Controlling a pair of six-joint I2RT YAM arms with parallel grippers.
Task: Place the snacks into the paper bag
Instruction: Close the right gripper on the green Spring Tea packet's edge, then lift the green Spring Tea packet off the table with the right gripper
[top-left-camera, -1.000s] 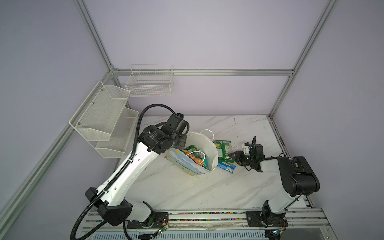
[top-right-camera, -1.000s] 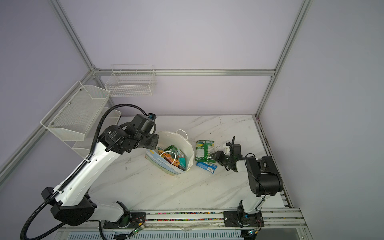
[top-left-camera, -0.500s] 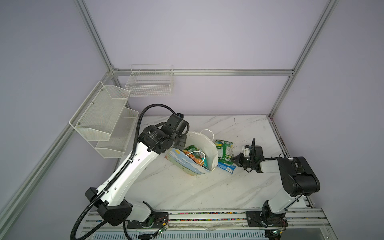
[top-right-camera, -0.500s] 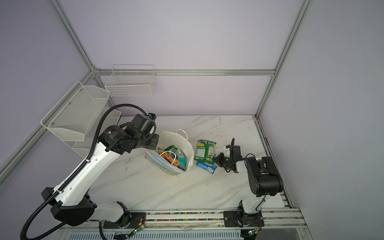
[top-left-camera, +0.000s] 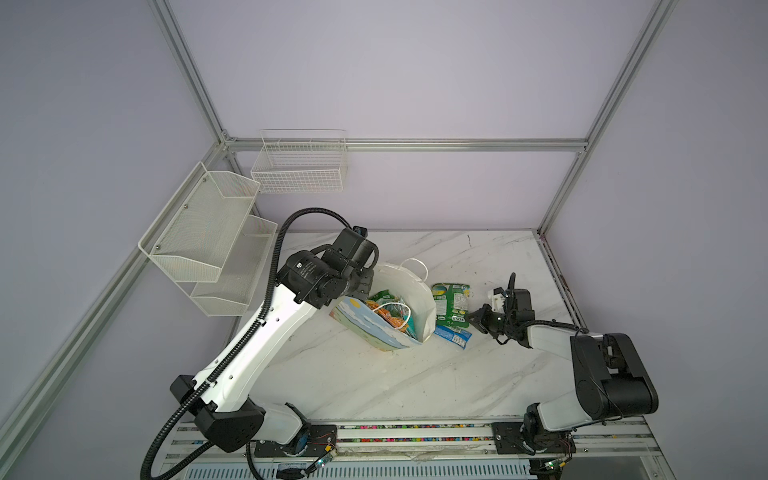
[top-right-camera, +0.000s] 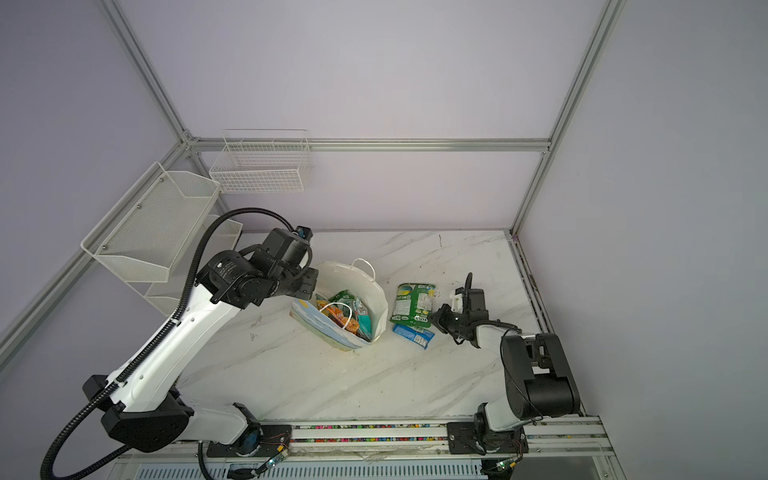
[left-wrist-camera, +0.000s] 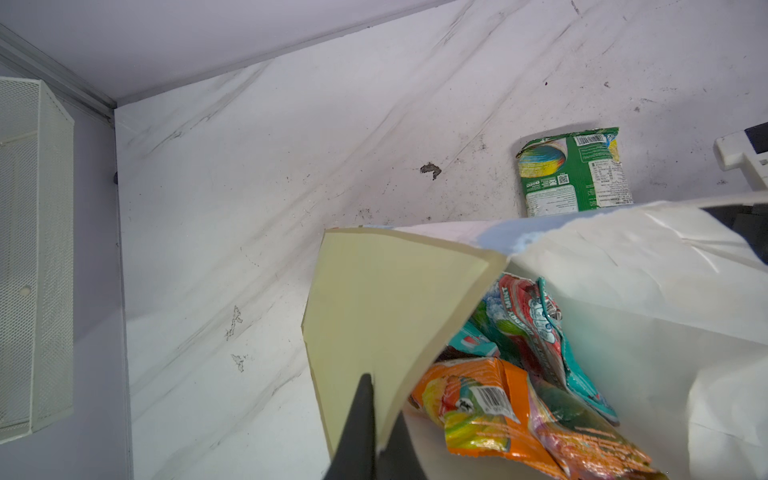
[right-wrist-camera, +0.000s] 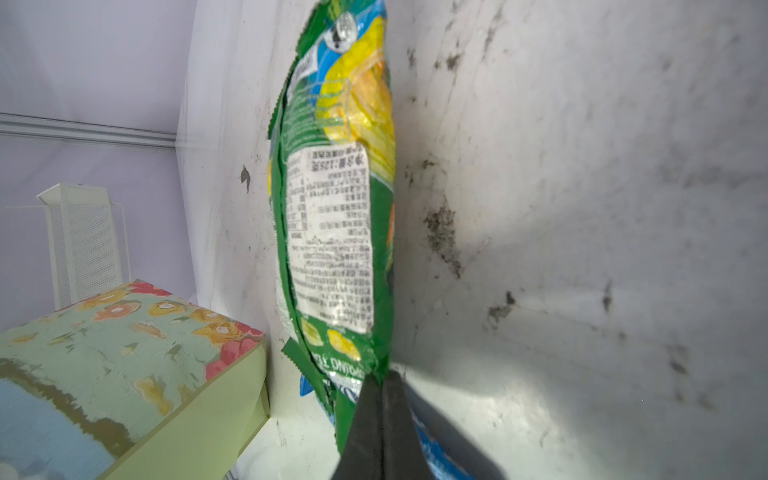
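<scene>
In both top views the paper bag (top-left-camera: 422, 301) sits on the marble bench (top-left-camera: 374, 382) just left of the frame's middle. It is tipped so its open mouth faces up and to the right, with the printed sky-and-field side toward the lower left. Inside it lie several snacks, among them an orange packet (left-wrist-camera: 469, 411), a teal packet (left-wrist-camera: 544, 332) and a green packet (top-left-camera: 384, 297). The left tool (left-wrist-camera: 374, 419) is pinched tight on the paper bag's pale side flap, at the upper left of its mouth. Just right of the paper bag a green bag (top-left-camera: 451, 303) lies on the bench, its lower end over a small blue packet (top-left-camera: 453, 334). The right tool (top-left-camera: 476, 322), low at right of centre, is clamped on the green bag's lower right edge. In the right wrist view its dark fingers (right-wrist-camera: 374, 415) meet over the crimped seam. A white mesh shelf (top-left-camera: 199, 245) and a wire basket (top-left-camera: 299, 166) hang on the walls at upper left.
</scene>
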